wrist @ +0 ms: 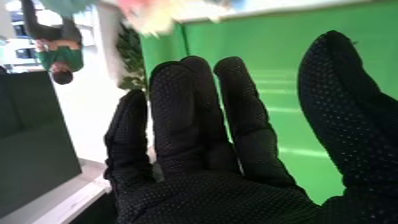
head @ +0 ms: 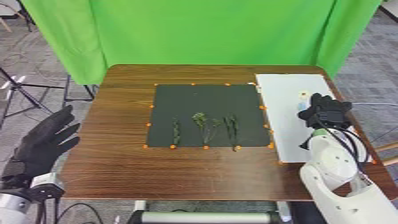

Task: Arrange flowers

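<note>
Right hand [head: 325,111]: released, positioned at the white sheet [head: 289,120], with its fingers extended and its thumb set well apart from them; nothing is grasped. Whether the glove contacts the sheet cannot be determined. Left hand [head: 40,142]: released, fingers straight and pointing forward, located beside the table [head: 111,167] and well apart from the right hand. Dark mat [head: 213,100]: situated between the two hands, to the left of the right hand and to the right of the left hand. Three plant pieces lie side by side on the part of the mat nearer the robot: a thin sprig [head: 176,132] closest to the left hand, a branched sprig [head: 200,119] with paler leafy tips at the middle, and a dark green stem [head: 232,127] closest to the right hand. Pale yellow flower [head: 304,95]: on the sheet, forward and to the left of the right hand. Small blue item [head: 302,106]: just beside the same hand, on its left; its exact form cannot be determined. Past the fingertips of the right hand, the right wrist view presents blurred pink and cream blooms [wrist: 151,15], apart from the fingers. Orange markers [head: 206,147] border the mat to the left of the right hand. Green curtain [head: 209,32]: beyond both hands, behind the table.
</note>
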Robot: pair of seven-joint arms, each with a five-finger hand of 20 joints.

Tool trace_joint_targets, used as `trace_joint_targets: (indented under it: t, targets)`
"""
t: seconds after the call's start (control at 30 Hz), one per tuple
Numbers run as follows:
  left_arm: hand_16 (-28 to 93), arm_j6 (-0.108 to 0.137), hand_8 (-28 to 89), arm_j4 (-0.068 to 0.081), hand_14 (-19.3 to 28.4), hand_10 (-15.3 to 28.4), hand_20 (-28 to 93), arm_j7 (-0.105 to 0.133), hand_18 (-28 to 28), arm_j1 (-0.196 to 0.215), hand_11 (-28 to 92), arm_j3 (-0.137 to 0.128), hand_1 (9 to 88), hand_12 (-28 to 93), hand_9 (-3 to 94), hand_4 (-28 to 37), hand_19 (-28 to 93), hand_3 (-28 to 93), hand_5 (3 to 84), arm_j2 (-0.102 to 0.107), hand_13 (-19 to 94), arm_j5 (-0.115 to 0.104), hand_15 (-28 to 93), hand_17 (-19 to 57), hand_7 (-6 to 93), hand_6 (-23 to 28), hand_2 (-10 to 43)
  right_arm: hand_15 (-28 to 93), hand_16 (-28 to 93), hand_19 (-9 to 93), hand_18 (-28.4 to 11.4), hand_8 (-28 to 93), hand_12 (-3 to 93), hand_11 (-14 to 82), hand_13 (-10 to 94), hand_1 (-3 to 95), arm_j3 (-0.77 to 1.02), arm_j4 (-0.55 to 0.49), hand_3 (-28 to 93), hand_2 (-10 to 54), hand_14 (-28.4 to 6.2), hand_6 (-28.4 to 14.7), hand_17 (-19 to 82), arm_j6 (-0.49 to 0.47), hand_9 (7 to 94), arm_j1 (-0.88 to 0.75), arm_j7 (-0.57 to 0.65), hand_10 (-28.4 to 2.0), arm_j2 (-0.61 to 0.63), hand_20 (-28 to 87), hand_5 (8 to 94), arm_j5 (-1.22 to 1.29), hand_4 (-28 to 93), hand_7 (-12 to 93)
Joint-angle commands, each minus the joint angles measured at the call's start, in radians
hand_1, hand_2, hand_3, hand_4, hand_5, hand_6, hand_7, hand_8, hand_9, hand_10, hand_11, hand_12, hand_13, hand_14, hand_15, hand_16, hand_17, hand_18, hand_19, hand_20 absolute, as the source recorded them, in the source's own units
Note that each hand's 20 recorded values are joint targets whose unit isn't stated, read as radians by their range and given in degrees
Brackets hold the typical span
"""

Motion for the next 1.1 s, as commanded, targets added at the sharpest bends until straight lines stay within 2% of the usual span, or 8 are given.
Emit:
trace_joint_targets:
  t: [0.03, 0.3, 0.43, 0.5, 0.57, 0.67, 0.83, 1.1]
  targets:
    - [9, -0.012, -8, 0.000, 11.0, 8.7, 8, 0.001, 18.6, 0.002, 8, -0.004, 23.2, 22, 17.8, -27.1, 36, 70, 22.0, 0.000, 13, 0.004, 14, -12.4, 16.9, 0.6, -2.3, 75, 23, 71, -22.0, -15, 25.2, 32.7, 46, 30.1, -0.028, 0.108, 86, -9.5, -11.0, -4.6, 12, 0.005, 44.9, 0.020, -0.062, -11.9, 0.041, 50, 41.2, 0.007, -28, 38]
    - [9, -0.012, -8, 0.001, 11.0, 8.7, 8, 0.001, 18.6, 0.003, 8, -0.005, 23.2, 22, 17.8, -27.1, 36, 70, 22.0, 0.003, 13, 0.003, 14, -12.5, 16.9, 0.6, -2.3, 76, 22, 71, -21.3, -14, 23.9, 27.6, 47, 30.0, -0.067, 0.173, 86, -9.5, -10.1, -5.4, 12, 0.088, 42.2, 0.043, -0.076, -11.3, 0.057, 51, 36.7, -0.037, -28, 35]
    - [9, -0.011, -8, -0.001, 11.0, 8.7, 9, 0.003, 18.6, 0.006, 8, -0.007, 23.2, 22, 17.8, -27.1, 36, 70, 22.1, 0.002, 13, 0.004, 14, -12.5, 17.0, 0.6, -2.3, 75, 25, 73, -20.8, -18, 26.6, 40.5, 55, 35.1, -0.078, 0.188, 86, -9.5, -7.5, -0.9, 15, 0.146, 55.4, 0.048, -0.088, -9.5, 0.053, 51, 48.1, -0.039, -28, 44]
    - [9, -0.010, -8, -0.001, 11.0, 8.7, 9, 0.004, 18.6, 0.008, 8, -0.007, 23.3, 22, 17.8, -27.1, 36, 70, 22.1, 0.001, 13, 0.003, 14, -12.5, 17.1, 0.6, -2.2, 74, 28, 73, -20.4, 1, 45.9, 31.5, 61, 44.3, -0.078, 0.182, 80, -9.5, -6.6, 2.0, 17, 0.139, 68.0, 0.044, -0.112, -7.2, 0.055, 50, 55.4, -0.025, -28, 54]
    - [9, -0.010, -8, -0.001, 11.0, 8.7, 9, 0.002, 18.7, 0.007, 8, -0.007, 23.3, 22, 17.8, -27.1, 36, 70, 22.0, 0.000, 13, 0.004, 14, -12.5, 17.1, 0.6, -2.2, 75, 30, 74, -20.2, 5, 52.1, 28.2, 65, 46.8, -0.071, 0.173, 79, -9.5, -6.2, 2.9, 19, 0.101, 73.1, 0.042, -0.131, -6.7, 0.051, 50, 59.6, -0.004, -28, 56]
    - [9, -0.011, -8, -0.002, 11.0, 8.8, 9, 0.003, 18.7, 0.009, 8, -0.007, 23.3, 22, 17.8, -27.1, 36, 70, 22.0, -0.003, 13, 0.004, 14, -12.5, 17.2, 0.6, -2.2, 75, 30, 74, -20.1, 5, 54.7, 30.5, 67, 48.6, -0.070, 0.171, 78, -9.5, -6.0, 2.9, 19, 0.081, 76.5, 0.041, -0.145, -6.6, 0.049, 50, 63.1, 0.003, -28, 56]
    - [9, -0.004, -8, -0.005, 11.1, 8.7, 8, 0.008, 18.6, 0.010, 8, -0.010, 23.3, 22, 17.8, -27.1, 36, 70, 22.1, -0.001, 13, 0.004, 14, -12.5, 17.0, 0.6, -2.2, 75, 31, 75, -20.0, 7, 56.0, 29.9, 71, 49.4, -0.058, 0.124, 79, -9.5, -4.8, 2.4, 22, 0.124, 80.5, 0.031, -0.155, -5.3, 0.049, 50, 67.6, 0.013, -28, 52]
    - [9, -0.008, -8, -0.017, 11.0, 8.8, 9, 0.005, 18.7, 0.030, 8, -0.065, 23.3, 22, 17.8, -27.1, 36, 70, 22.0, 0.027, 13, -0.002, 14, -12.5, 17.2, 0.5, -2.2, 75, 32, 75, -20.1, 9, 57.1, 29.4, 71, 49.1, -0.173, 0.003, 80, -9.5, -5.0, 2.1, 22, 0.172, 81.4, 0.143, -0.230, -5.6, 0.022, 50, 68.5, 0.046, -28, 51]
